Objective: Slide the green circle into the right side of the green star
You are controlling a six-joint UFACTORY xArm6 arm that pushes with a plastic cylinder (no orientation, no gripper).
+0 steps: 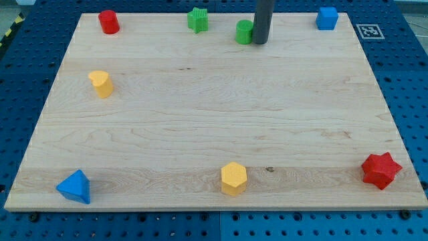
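Observation:
The green circle (244, 31) stands near the view's top, a little right of centre. The green star (197, 20) stands to its left, with a gap between them. My tip (260, 42) is a dark rod's lower end, right against the green circle's right side.
On the wooden board (214, 120): a red cylinder (109, 22) at top left, a blue cube (327, 18) at top right, a yellow heart-like block (101, 84) at left, a blue triangle (75, 187) at bottom left, a yellow hexagon (234, 179) at bottom centre, a red star (381, 170) at bottom right.

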